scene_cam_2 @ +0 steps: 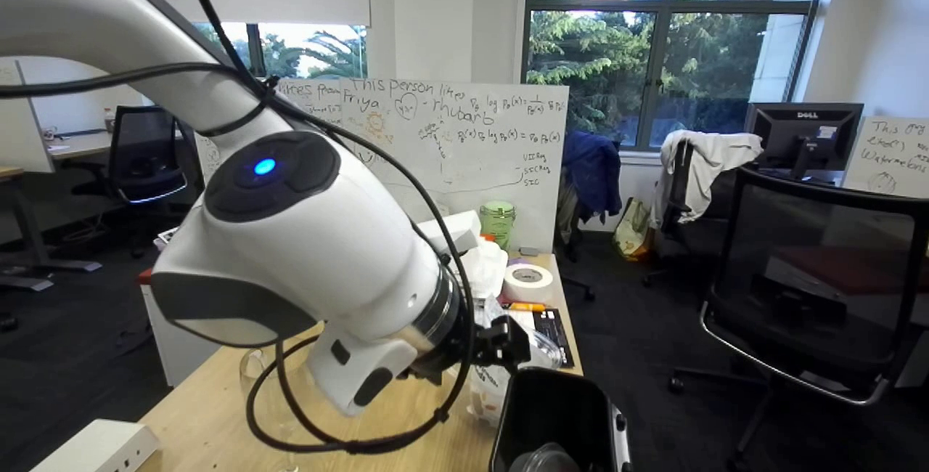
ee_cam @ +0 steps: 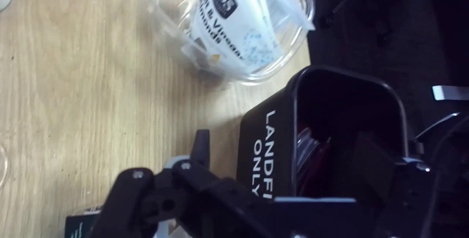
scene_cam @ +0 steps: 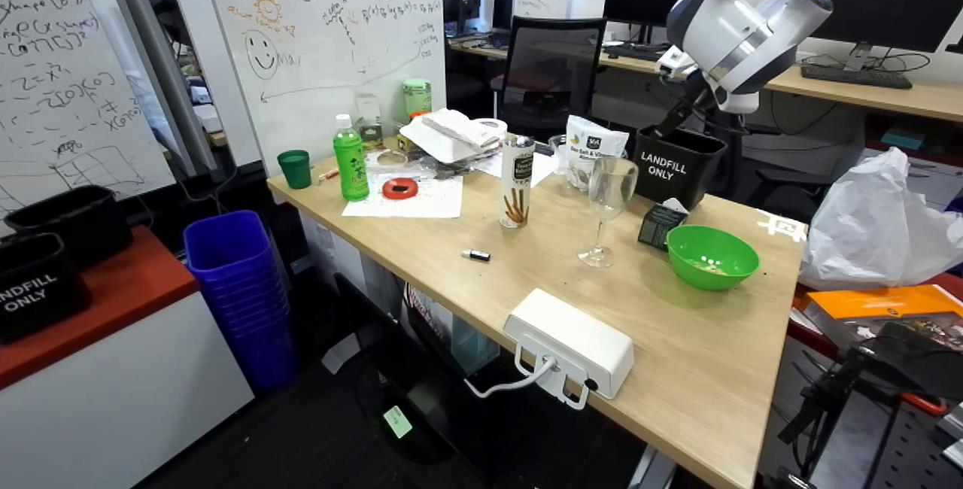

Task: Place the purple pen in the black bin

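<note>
The likeliest trouble is a knock to the black bin (ee_cam: 278, 121). It stands close by the edge of the table (scene_cam: 677, 369), and from above the gripper (ee_cam: 284, 135) straddles its lettered wall, so dropping straight down could jam a fingertip on the rim, and a sideways shove could send the whole thing to the floor. A swing toward 11 o'clock in the wrist view would probably bump the almond bag (ee_cam: 234, 22). The arm's cable (scene_cam_2: 352, 446) hangs in a low loop and might snag the wine glass (scene_cam: 611, 188), which stands at 8 o'clock from the bin in an exterior view.

The fingers (ee_cam: 200, 146) are spread wide, with nothing gripped between them. The one at 7 o'clock in the wrist view shows against the tabletop, outside the bin; its mate, at 4 o'clock, barely shows against the dark mouth. That gloom hides whether it touches the rim and whether the purple pen lies inside, beside some clear plastic (ee_cam: 307, 144) and a thin dark-red thing (ee_cam: 318, 161). I can't pick the pen out elsewhere either; a black-and-white marker (scene_cam: 475, 255) lies on the table, well apart at 8 o'clock from the bin. If the pen isn't in there, the gripper is at the bin with nothing to drop.
</note>
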Available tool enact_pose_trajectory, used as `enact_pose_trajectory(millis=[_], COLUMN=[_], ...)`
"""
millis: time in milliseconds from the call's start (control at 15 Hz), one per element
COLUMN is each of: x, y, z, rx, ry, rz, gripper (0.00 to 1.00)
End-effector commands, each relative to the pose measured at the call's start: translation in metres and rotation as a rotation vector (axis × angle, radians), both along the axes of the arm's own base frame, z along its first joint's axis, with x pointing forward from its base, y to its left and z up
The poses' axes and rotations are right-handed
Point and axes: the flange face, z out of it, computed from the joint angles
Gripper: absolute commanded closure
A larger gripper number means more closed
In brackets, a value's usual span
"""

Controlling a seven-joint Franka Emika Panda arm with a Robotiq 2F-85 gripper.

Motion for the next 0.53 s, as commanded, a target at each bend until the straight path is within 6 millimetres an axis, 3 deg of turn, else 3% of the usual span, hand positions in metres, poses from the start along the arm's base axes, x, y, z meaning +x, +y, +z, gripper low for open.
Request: enact_pose_trajectory(millis=[0, 67, 133, 200, 467], x=[-0.023, -0.029, -0.018, -0.022, -0.024], y=[0.004, 0.004, 0.001, 0.001, 0.003], z=[-0.009, -0.015, -0.019, -0.023, -0.019], rx=[0.038, 0.044, 0.024, 0.029, 0.030], ry=[0.070, 0.097, 0.074, 0.091, 0.094], rz=[0.181, 0.226, 0.134, 0.165, 0.192], gripper=[0.00, 0.00, 0.00, 0.00, 0.00])
